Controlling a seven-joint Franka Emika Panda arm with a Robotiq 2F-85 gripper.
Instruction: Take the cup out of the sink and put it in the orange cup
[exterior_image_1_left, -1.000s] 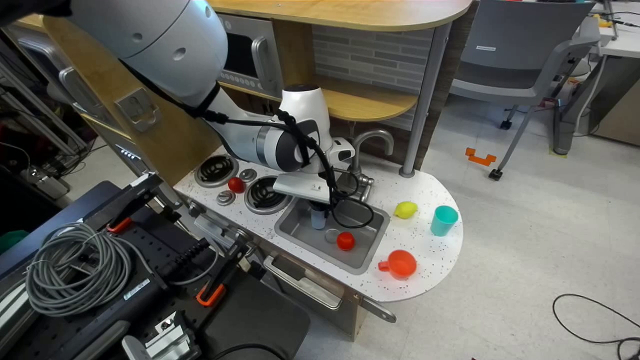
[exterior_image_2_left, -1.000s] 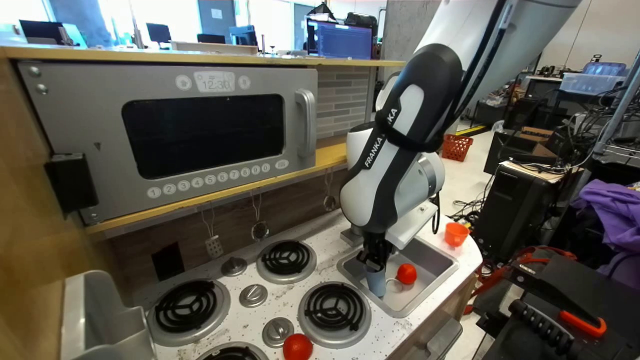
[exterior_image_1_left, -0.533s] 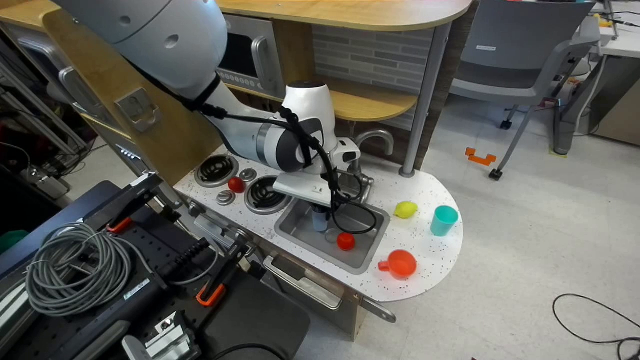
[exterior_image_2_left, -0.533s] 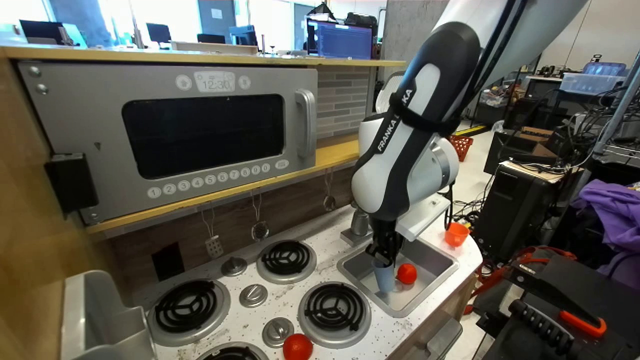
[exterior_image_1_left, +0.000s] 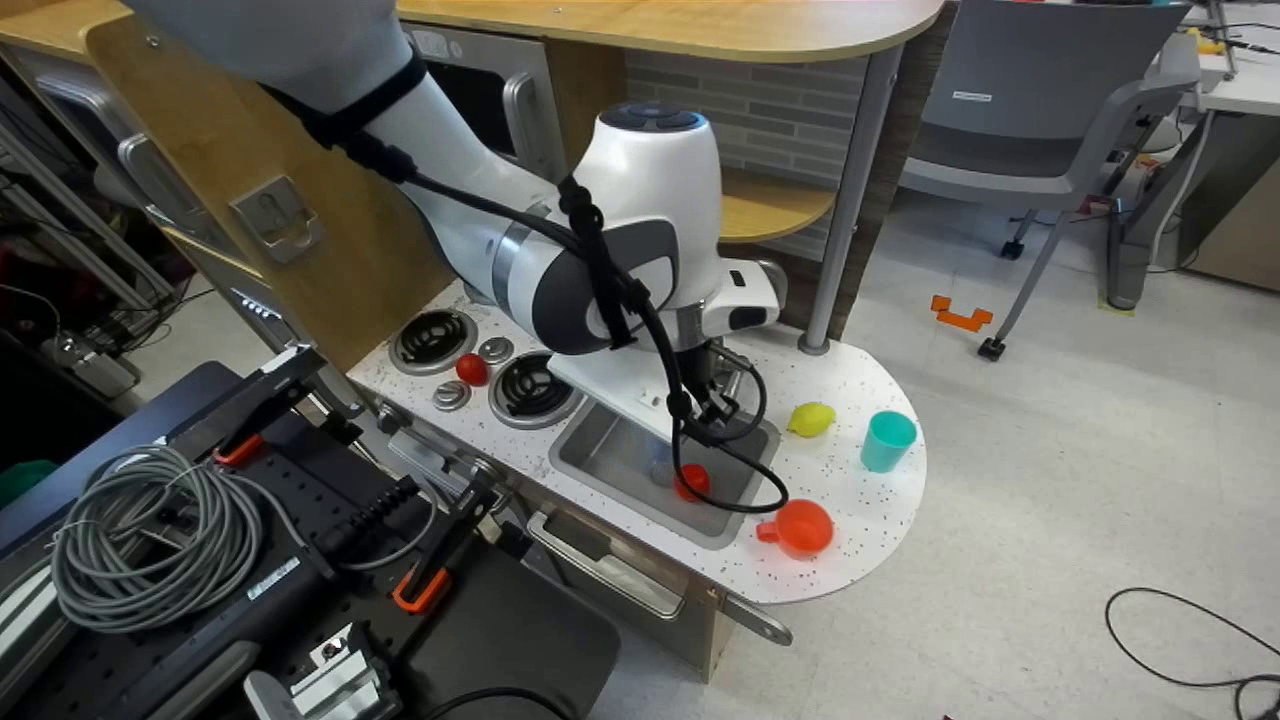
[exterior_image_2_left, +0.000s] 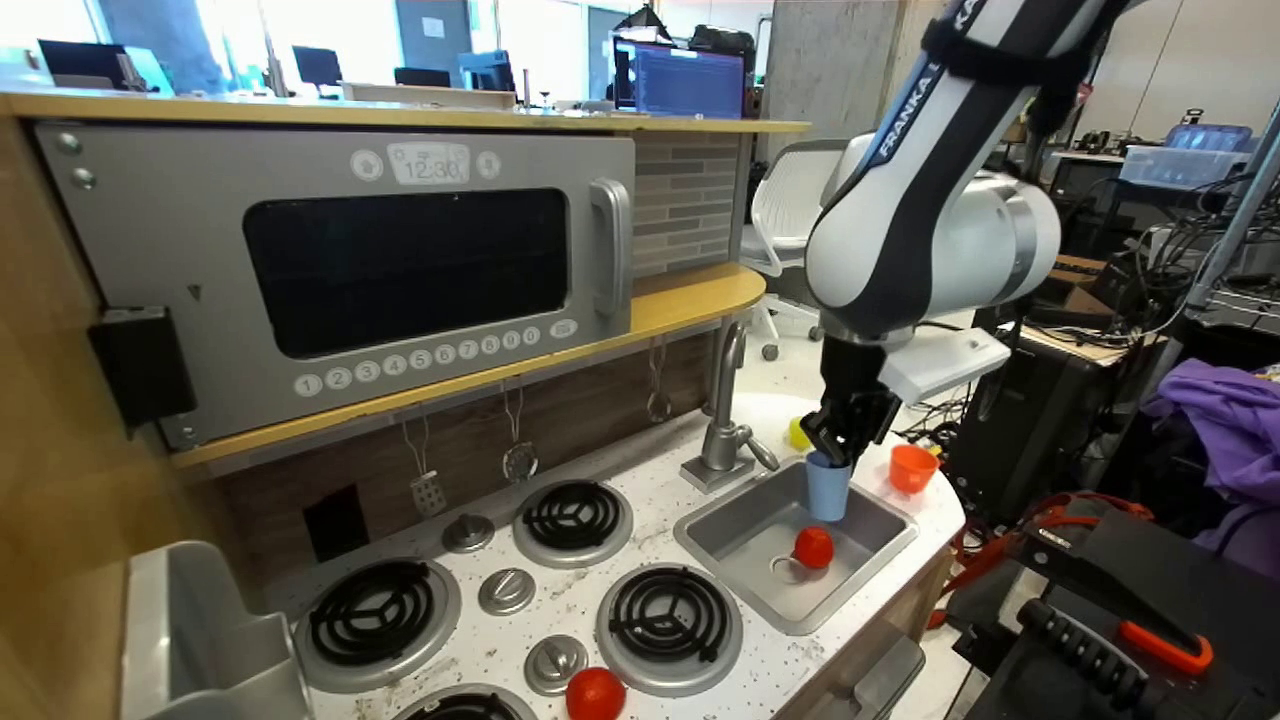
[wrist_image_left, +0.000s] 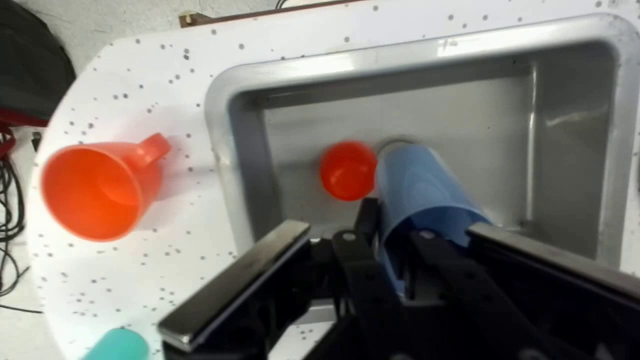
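Over the sink (exterior_image_2_left: 745, 545), the gripper (exterior_image_2_left: 836, 455) is clamped on the wall of the blue cup (exterior_image_2_left: 827, 492), mouth upward. A red ball (exterior_image_2_left: 813, 548) rests on the sink floor. Beside the sink, the orange cup (exterior_image_1_left: 805, 530) stands upright on the table (exterior_image_1_left: 835, 465). A lemon (exterior_image_1_left: 811, 419) and a teal cup (exterior_image_1_left: 887, 444) share the table.
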